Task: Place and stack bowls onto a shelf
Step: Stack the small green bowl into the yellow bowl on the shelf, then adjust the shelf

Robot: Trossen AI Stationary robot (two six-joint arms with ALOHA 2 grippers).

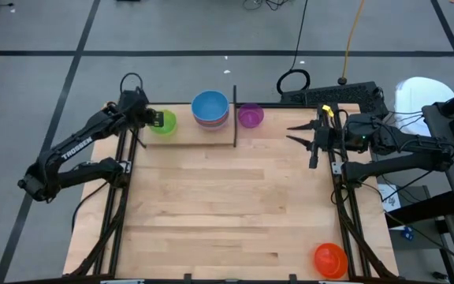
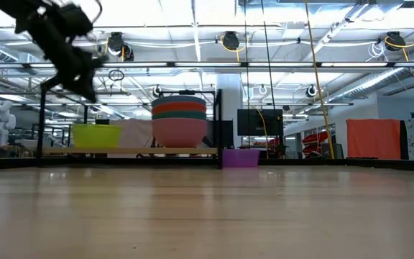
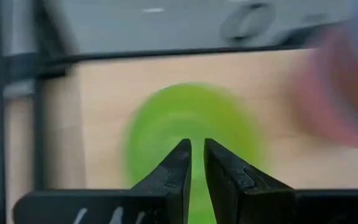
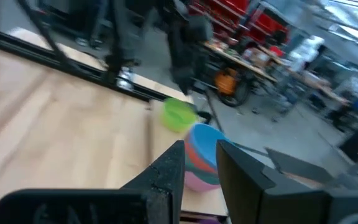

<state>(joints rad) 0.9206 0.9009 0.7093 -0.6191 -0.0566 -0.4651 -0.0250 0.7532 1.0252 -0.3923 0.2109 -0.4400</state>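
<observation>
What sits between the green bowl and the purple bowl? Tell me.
The high view shows the bowl stack, blue on top, between the green bowl and purple bowl, then the shelf's black upright rod.

- The green bowl (image 1: pixel 163 122) is a bright lime, nearly yellow-green in the low view (image 2: pixel 96 135).
- The stack of bowls (image 1: pixel 210 110) shows blue on top from above; from the side (image 2: pixel 180 122) its bands run teal, orange-red, teal, then pink at the bottom.
- The purple bowl (image 1: pixel 250 116) is a light violet.
- The orange bowl (image 1: pixel 330 259) is vivid orange with a redder centre.
- The shelf (image 2: pixel 131 151) is pale wood, with a black rod (image 1: pixel 235 117).
- The table (image 1: pixel 227 213) is light wood in plank strips.
- Both arms are dark; the left one (image 1: pixel 77 150) carries white lettering.
- The right gripper (image 1: pixel 304 132) is black, with yellow bits just behind it.
</observation>
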